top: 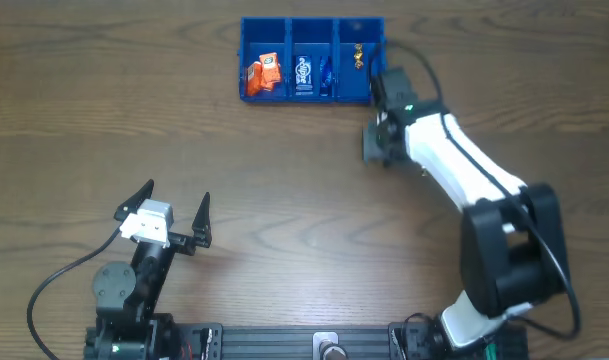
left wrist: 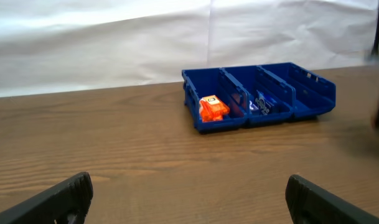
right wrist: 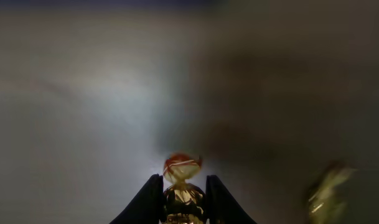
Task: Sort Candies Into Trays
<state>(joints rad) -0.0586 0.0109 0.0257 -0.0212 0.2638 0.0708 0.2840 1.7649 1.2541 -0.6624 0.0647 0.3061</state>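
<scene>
My right gripper [right wrist: 183, 179] is clamped on a gold-wrapped candy [right wrist: 182, 167] with a reddish top, pinched between both fingers. From above, that gripper [top: 386, 82] sits at the right end of the blue tray [top: 312, 21], just beside its right compartment; my wrist view there is too blurred for me to tell what lies under it. A second gold candy [top: 358, 55] lies in that right compartment. The middle compartment holds a blue candy [top: 305, 72] and the left one an orange candy [top: 267, 72]. Well apart, near its base, my left gripper [top: 177, 191] rests with fingers spread wide and nothing between them, above the bare wooden table [top: 284, 200], facing the tray
</scene>
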